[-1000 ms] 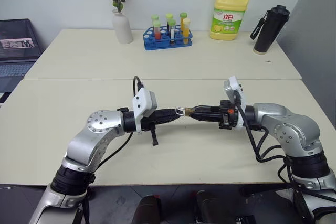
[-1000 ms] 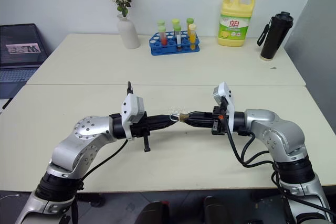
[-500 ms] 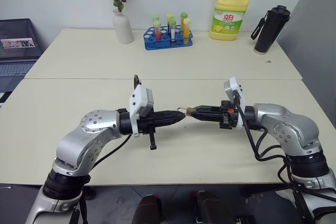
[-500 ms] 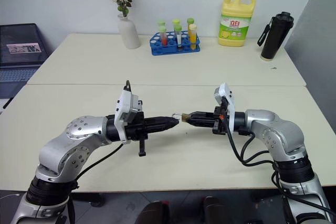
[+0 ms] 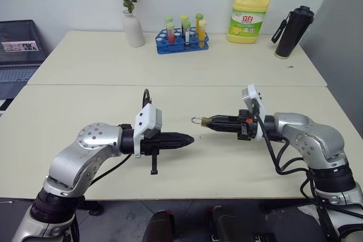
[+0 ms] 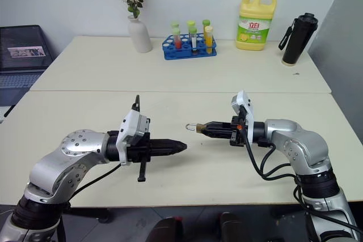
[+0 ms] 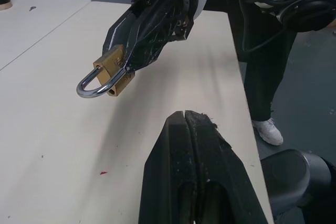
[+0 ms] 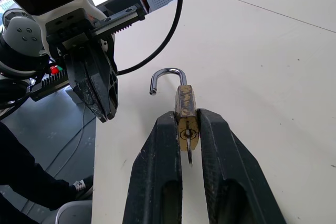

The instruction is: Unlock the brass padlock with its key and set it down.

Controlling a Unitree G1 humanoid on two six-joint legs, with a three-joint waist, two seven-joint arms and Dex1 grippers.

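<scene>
Above the near table's [image 5: 68,111] middle, well back from its front edge, your right gripper [image 5: 205,122] held the brass padlock [image 8: 186,115] clamped by its body, key [image 8: 189,156] seated below, silver shackle sprung free at one end. Left gripper [image 5: 190,139] stood apart, fingers pressed together, empty. Unlocking looked done; more handling of the lock remained, calling for the left gripper to return to it while the right held it up.
</scene>
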